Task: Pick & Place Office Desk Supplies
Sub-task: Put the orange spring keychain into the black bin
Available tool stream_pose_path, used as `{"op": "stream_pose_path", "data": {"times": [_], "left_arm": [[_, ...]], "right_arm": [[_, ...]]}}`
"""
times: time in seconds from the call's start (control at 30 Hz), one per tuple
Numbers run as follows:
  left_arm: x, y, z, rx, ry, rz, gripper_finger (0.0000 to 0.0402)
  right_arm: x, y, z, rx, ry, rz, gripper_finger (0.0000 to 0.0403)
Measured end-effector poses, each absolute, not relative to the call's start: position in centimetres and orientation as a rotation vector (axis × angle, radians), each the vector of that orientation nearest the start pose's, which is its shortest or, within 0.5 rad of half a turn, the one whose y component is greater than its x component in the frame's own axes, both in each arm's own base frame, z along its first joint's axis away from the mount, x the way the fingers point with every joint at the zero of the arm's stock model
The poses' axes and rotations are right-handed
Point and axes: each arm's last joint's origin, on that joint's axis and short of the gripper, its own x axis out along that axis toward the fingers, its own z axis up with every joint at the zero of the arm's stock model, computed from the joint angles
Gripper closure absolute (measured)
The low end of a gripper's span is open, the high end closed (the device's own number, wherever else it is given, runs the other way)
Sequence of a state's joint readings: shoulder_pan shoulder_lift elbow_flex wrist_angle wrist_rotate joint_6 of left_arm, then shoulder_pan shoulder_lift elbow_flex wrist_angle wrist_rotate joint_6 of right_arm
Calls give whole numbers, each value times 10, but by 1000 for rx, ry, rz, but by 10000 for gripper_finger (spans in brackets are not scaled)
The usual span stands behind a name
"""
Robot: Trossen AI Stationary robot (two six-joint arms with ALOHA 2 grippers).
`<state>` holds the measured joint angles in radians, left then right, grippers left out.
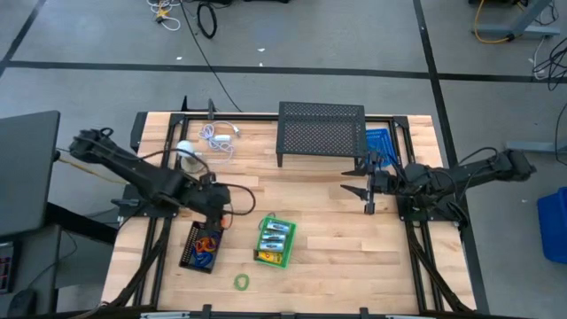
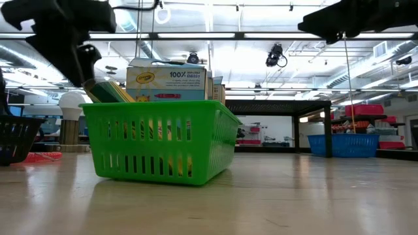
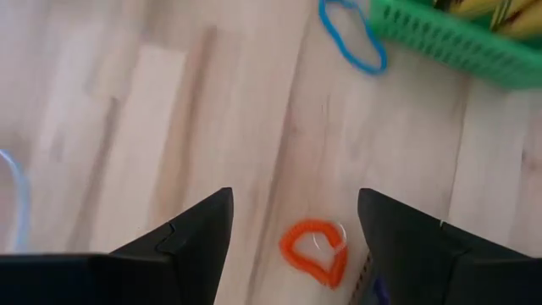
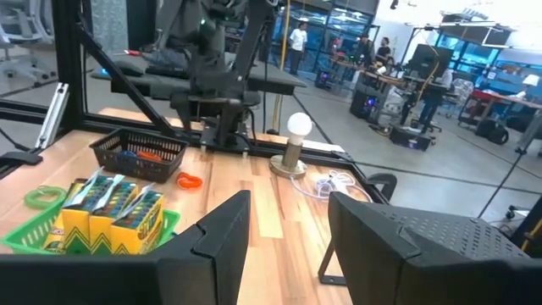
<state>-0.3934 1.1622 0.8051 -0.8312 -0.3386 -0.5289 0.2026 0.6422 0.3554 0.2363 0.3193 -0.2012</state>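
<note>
A green basket (image 1: 274, 241) holds yellow crayon boxes (image 4: 110, 207) with green marks. To its left, a black basket (image 1: 201, 248) contains orange and blue loops. My left gripper (image 3: 292, 203) hangs open above an orange loop (image 3: 315, 251) that lies flat on the wood between the two baskets, and touches nothing. A blue loop (image 3: 351, 38) lies beside the green basket (image 3: 457, 38). A green loop (image 1: 241, 282) rests near the table's near edge. My right gripper (image 1: 368, 190) is open in the air over the table's right half, away from all of these.
A black mesh stand (image 1: 321, 133) occupies the far middle of the table, and a blue basket (image 1: 379, 146) sits to its right. A white bulb (image 1: 186, 151) and a white cable (image 1: 218, 136) lie at far left. Bare wood stretches right of the green basket.
</note>
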Motion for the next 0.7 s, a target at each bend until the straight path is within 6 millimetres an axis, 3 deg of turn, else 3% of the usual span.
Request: {"op": "stream_pose_path", "data": {"times": [0.3,0.7], "left_arm": [[197,-71,203,-23,1282,239,138],[203,-56,197,68,1335,206,170]], "right_arm": [[152,32,245,-241,60,-106,231],[150,39,245,-271,59,-87,231]]}}
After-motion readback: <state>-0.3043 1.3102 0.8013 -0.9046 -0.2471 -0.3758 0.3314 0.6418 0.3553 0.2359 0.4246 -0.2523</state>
